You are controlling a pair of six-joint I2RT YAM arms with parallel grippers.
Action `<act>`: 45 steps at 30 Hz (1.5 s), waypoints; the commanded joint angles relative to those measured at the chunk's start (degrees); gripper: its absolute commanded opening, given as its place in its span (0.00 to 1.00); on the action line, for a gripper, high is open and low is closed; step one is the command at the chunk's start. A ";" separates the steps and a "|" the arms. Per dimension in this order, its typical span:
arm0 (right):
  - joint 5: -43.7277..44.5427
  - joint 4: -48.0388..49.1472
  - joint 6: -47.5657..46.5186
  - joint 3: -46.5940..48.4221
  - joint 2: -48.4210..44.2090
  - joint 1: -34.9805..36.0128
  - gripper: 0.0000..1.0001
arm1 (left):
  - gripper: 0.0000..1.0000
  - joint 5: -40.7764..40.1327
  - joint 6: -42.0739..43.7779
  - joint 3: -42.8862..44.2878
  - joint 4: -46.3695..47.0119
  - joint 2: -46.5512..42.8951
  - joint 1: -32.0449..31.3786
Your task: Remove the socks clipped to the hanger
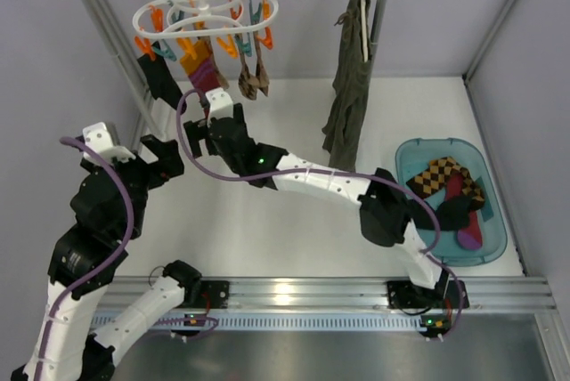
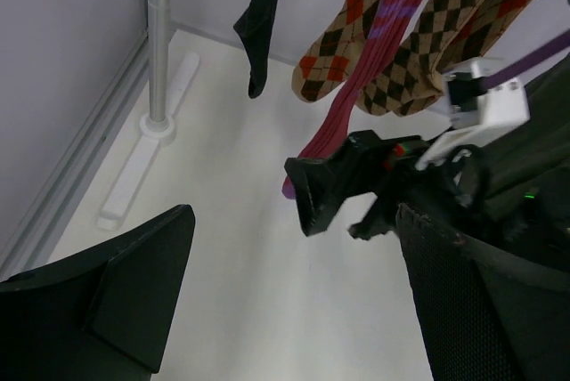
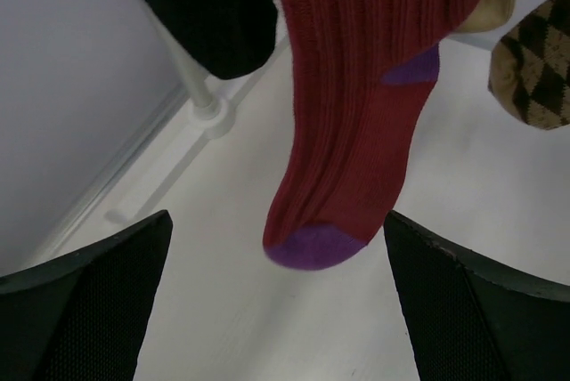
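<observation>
Left hand (image 2: 294,247) and right hand (image 3: 278,247) wide open, holding nothing. Well right of them, teal basin (image 1: 495,240) containing argyle, magenta and black socks (image 1: 450,190).

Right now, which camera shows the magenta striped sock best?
Right wrist: the magenta sock hangs close and centred, purple heel and toe clear. Top external shows it small and distant; left wrist shows only a strip among argyle socks.
</observation>
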 commanded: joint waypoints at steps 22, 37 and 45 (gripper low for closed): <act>12.31 19.29 -13.80 12.37 13.76 -5.78 0.29 | 0.98 3.91 3.24 5.68 0.94 4.85 0.08; 3.16 33.09 -8.44 -27.18 -14.36 -2.18 0.02 | 0.98 6.38 2.79 33.43 1.02 30.50 0.08; -0.08 28.70 -7.21 -33.86 -23.15 -1.03 0.00 | 0.96 -1.70 5.52 46.55 0.94 42.38 0.08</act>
